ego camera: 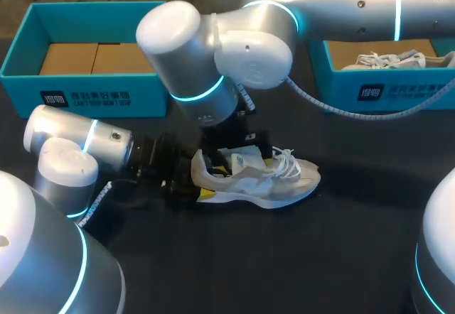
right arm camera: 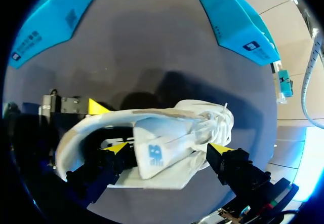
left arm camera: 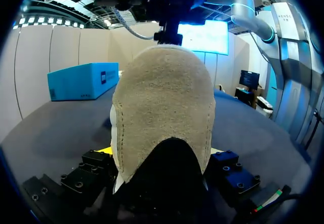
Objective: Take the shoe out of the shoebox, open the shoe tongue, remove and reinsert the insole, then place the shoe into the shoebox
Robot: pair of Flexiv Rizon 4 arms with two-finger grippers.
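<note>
A white and beige shoe (ego camera: 259, 179) stands upright in the middle of the dark table, toe to the right. My left gripper (ego camera: 186, 186) comes in low from the left and is shut on the heel; in the left wrist view the beige heel (left arm camera: 162, 112) sits between its dark fingers (left arm camera: 96, 168). My right gripper (right arm camera: 168, 148) hangs over the shoe's opening, open, its yellow tips on either side of the white tongue (right arm camera: 152, 155). In the head view the right arm hides only the top of the right gripper (ego camera: 245, 147).
A teal shoebox (ego camera: 85, 90) with a bare cardboard floor stands at the back left. A second teal shoebox (ego camera: 387, 90) at the back right holds another white shoe (ego camera: 387, 60). A grey cable (ego camera: 334, 104) trails from the right arm.
</note>
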